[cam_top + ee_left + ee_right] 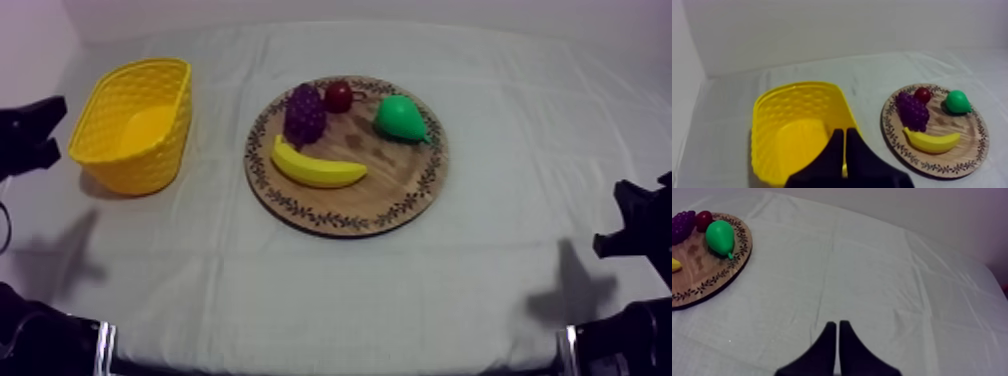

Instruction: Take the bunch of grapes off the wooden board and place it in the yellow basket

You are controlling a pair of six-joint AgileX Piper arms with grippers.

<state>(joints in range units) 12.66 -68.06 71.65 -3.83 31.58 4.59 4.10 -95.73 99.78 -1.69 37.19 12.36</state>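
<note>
four fruits: grapes (304,113), banana (315,168), pear (401,118), small red fruit (339,96), all on board (400,190)
basket (105,115): left of board, apart
left gripper (844,132): fingers together, empty, over basket's near rim
right gripper (837,324): fingers together, empty, above cloth (872,263)

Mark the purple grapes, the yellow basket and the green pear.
Purple bunch of toy grapes (304,115): top view, middle of the cluster.
Yellow latticed basket (126,172): top view, near outer wall.
Green toy pear (401,117): top view, broad body.
</note>
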